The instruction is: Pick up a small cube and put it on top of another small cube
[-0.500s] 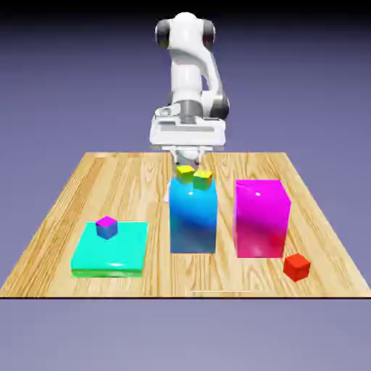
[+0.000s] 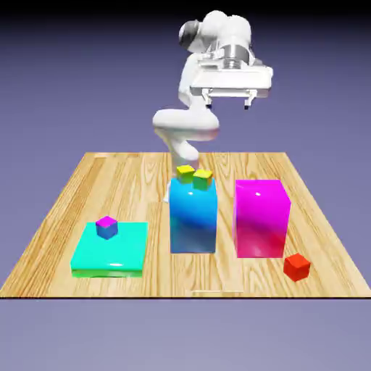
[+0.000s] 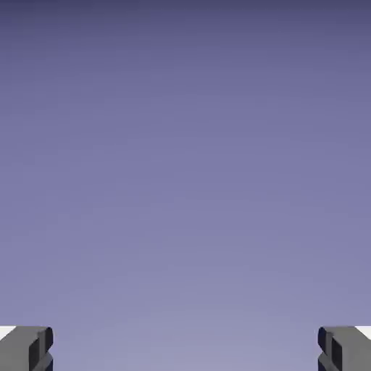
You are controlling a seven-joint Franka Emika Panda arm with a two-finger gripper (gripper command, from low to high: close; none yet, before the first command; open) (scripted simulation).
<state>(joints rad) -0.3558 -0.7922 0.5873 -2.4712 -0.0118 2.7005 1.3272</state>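
Observation:
The small plain red cube (image 2: 296, 267) lies on the wooden table (image 2: 109, 188) near the front edge, at the exterior view's right, just in front of the tall magenta block (image 2: 261, 218). My gripper (image 2: 228, 106) hangs high above the table's far side, well away from the cube, open and empty. In the hand view only the blue-violet backdrop shows, with the two grey fingertips (image 3: 27, 348) wide apart at the bottom corners; no cube appears there.
A tall blue block (image 2: 193, 215) in the middle carries two small yellow cubes (image 2: 194, 174) on top. A flat cyan slab (image 2: 130, 250) at the exterior view's left bears a small blue cube with a magenta top (image 2: 106, 227).
The arm has risen from just behind the blue block to high above the table and swung toward the exterior view's right. The cubes and blocks have not moved.

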